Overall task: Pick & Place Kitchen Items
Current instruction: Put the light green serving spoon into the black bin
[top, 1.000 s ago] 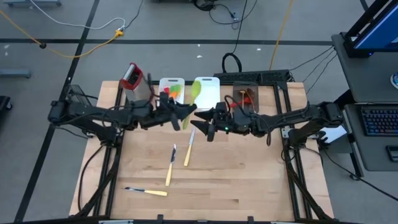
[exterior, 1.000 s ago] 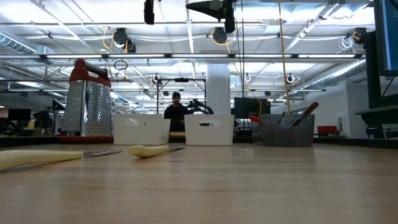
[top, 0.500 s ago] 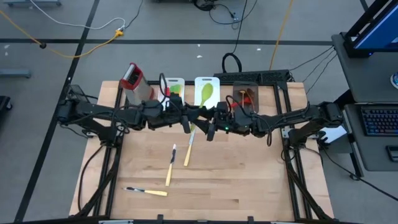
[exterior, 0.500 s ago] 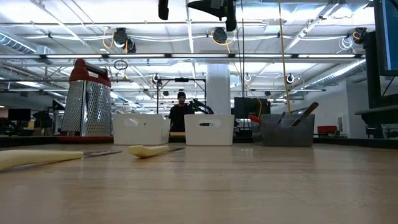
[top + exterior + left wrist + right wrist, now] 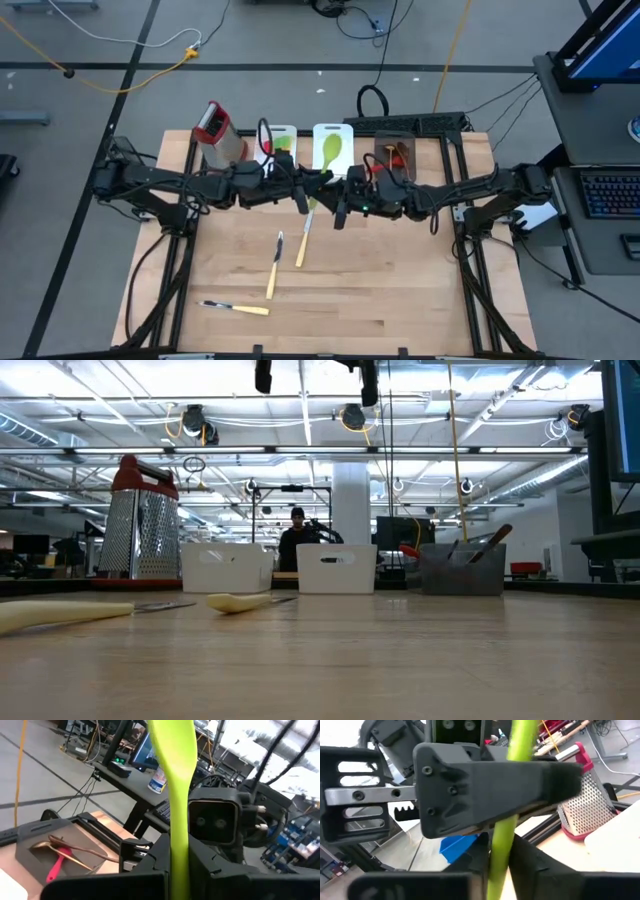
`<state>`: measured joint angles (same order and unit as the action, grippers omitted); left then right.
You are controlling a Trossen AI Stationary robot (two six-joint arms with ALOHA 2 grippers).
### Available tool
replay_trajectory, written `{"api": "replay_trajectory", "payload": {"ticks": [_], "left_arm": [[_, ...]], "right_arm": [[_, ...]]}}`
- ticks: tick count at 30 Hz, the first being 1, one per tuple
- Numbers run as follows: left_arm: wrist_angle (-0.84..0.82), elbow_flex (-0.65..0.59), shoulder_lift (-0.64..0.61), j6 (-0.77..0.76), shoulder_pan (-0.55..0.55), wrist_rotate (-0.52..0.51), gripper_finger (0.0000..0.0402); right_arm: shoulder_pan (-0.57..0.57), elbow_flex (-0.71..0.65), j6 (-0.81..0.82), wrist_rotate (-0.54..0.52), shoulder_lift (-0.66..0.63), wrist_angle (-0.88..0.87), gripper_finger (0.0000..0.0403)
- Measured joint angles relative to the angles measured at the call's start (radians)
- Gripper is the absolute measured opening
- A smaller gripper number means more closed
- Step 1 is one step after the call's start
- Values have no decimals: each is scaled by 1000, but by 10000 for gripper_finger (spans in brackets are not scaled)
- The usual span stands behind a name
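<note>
With both end effectors (image 5: 322, 190) clenched on the green spatula (image 5: 175, 785) near the table's far edge, I release the left first.

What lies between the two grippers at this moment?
Only the green spatula. The left gripper and the right gripper are close together, each shut on its handle. Both wrist views show this.

Smooth matt green spoon (image 5: 175, 780), plastic by its look; pale bare wooden table (image 5: 380, 280); shiny perforated metal grater (image 5: 140, 530), glossy red top.
</note>
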<state>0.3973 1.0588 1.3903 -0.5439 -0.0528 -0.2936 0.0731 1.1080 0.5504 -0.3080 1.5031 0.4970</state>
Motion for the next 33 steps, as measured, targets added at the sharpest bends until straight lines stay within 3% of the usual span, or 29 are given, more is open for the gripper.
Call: {"api": "replay_trajectory", "payload": {"ticks": [10,18,25,33], "left_arm": [[-8,0,-2,-8,0,29,30],[-18,1,-9,42,2,129,115],[-93,2,-36,88,19,144,214],[-388,2,-130,156,56,156,294]], "right_arm": [[0,0,21,-1,-1,-21,36],[-1,0,22,1,-4,-37,36],[-6,0,80,-4,-6,-75,36],[-30,-3,189,-22,-21,-174,36]]}}
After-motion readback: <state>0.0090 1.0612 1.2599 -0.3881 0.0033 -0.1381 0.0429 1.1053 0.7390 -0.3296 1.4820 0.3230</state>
